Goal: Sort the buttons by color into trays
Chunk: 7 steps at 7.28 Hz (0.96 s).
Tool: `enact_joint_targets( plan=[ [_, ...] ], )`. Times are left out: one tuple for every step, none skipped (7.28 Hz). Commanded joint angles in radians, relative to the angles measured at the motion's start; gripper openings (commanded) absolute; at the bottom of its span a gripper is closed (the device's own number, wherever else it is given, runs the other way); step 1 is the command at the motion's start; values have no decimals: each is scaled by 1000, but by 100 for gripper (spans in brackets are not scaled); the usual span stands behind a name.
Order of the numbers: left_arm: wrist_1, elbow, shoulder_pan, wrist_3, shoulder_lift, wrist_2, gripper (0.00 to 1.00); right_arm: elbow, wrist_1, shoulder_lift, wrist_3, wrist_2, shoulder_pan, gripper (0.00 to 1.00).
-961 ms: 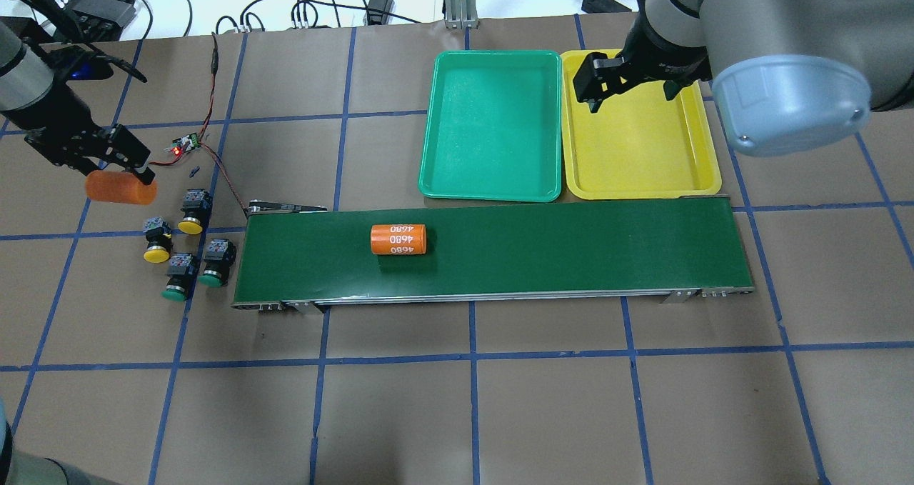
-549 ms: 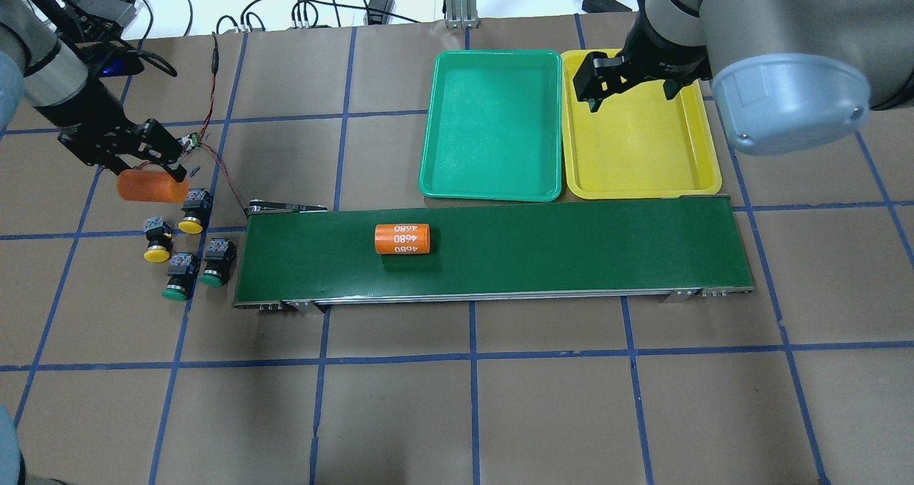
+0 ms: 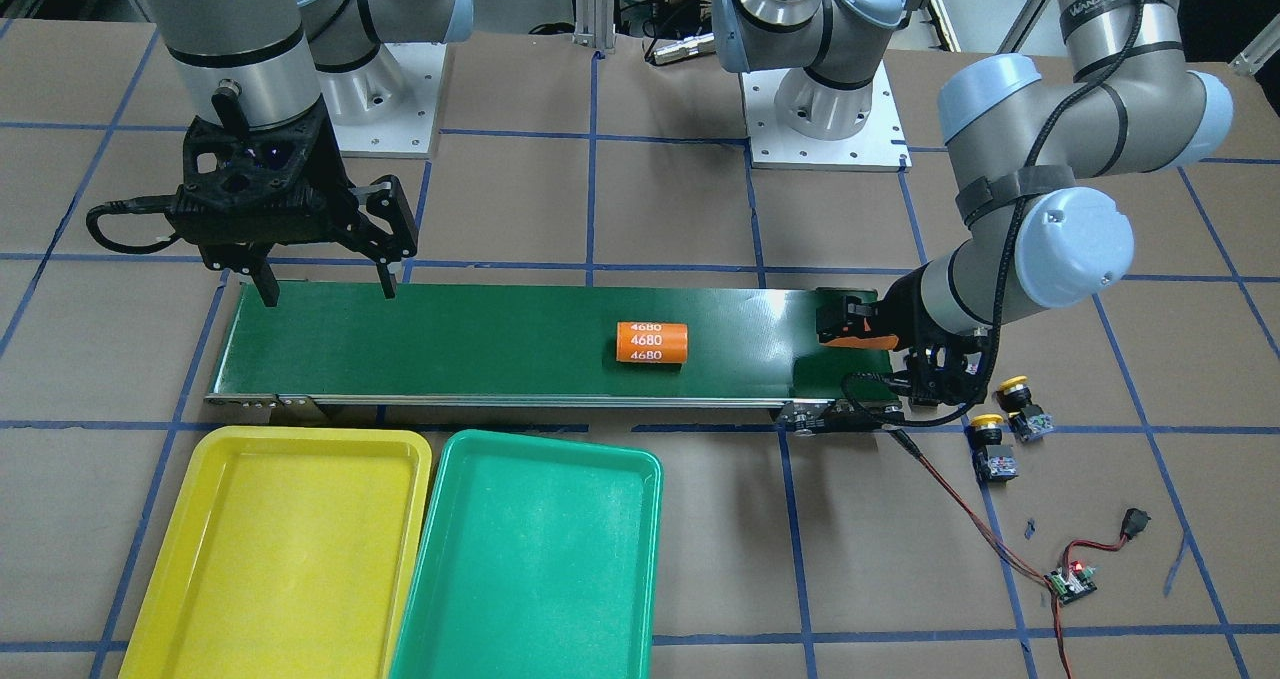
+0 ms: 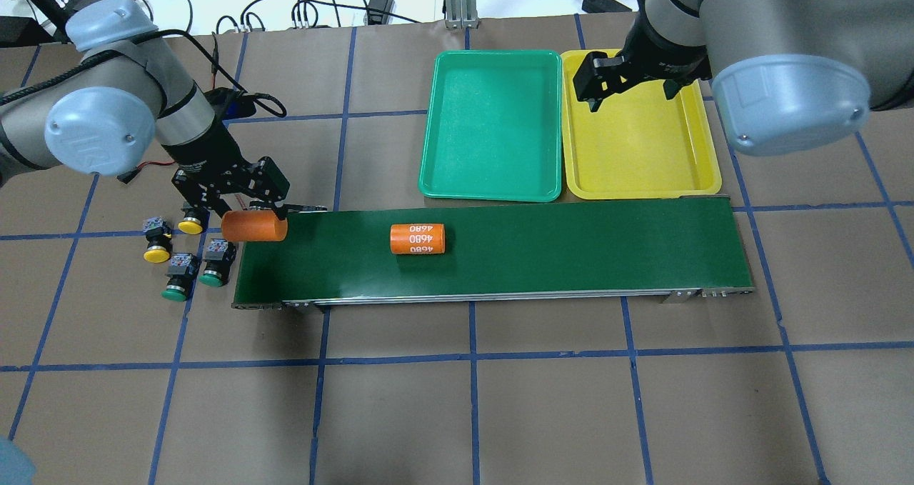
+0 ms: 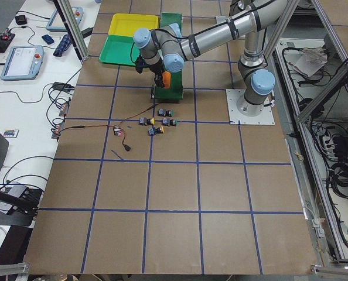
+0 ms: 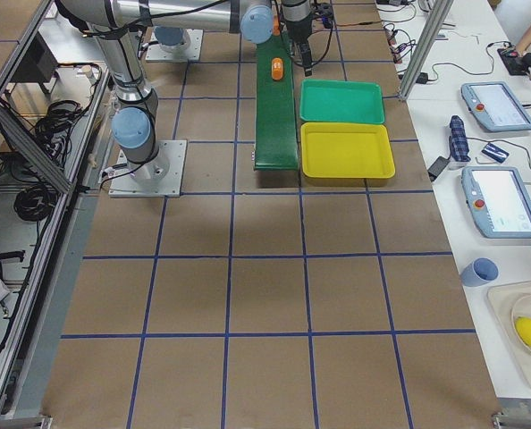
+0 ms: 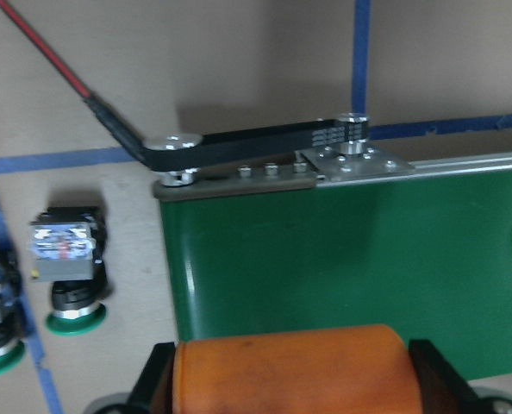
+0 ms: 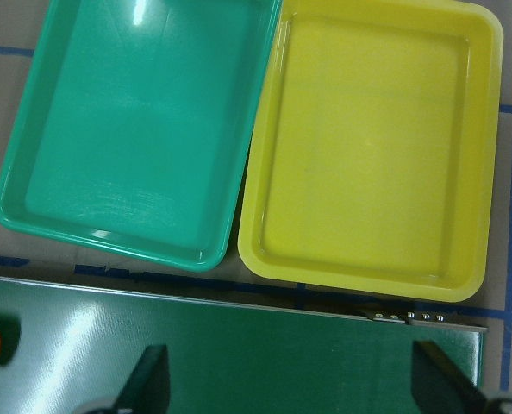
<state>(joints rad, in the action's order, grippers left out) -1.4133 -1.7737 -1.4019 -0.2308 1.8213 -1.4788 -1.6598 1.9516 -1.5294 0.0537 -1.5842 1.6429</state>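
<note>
The left fingers are clamped on the 2 ends of a plain orange cylinder, held lying sideways over the left end of the long dark-green conveyor belt. Whether the cylinder touches the belt cannot be told. A 2nd orange cylinder printed with 4680 lies on its side on the belt, nearer the left end than the right.

All 4 black-bodied push-buttons sit on the brown paper-covered table with its blue tape grid, just off the belt's left end. The 2 yellow-capped ones lie on the side farther from the robot, one of them partly under the left wrist in the overhead view. The 2 green-capped ones lie beside each other nearer the robot.

The right fingers stand wide apart with nothing between them, hanging high over the belt's right end. Beyond the belt, the shallow green plastic tray and the shallow yellow plastic tray lie side by side, rims touching, neither holding a button.

A small circuit board with a red light lies on the table, joined to the belt's end by a red wire.
</note>
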Motion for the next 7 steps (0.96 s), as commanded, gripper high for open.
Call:
enact_joint_targets(
  plan=[
    [36, -21, -8, -2, 15, 2, 0, 0, 0, 0, 0, 0, 0, 100],
    [36, -35, -8, -5, 13, 2, 20, 0, 1, 0, -2, 1, 0, 100],
    [43, -58, -8, -5, 12, 0, 55, 0, 1, 0, 0, 1, 0, 100],
    [63, -61, -8, -9, 9, 0, 85, 0, 1, 0, 0, 1, 0, 100],
    [71, -56, -8, -7, 1, 0, 100, 0, 1, 2, 0, 0, 0, 100],
    [71, -49, -6, -5, -20, 2, 100, 0, 1, 2, -2, 1, 0, 100],
    [73, -41, -6, -7, -26, 3, 100, 0, 1, 2, 0, 1, 0, 100]
  ],
)
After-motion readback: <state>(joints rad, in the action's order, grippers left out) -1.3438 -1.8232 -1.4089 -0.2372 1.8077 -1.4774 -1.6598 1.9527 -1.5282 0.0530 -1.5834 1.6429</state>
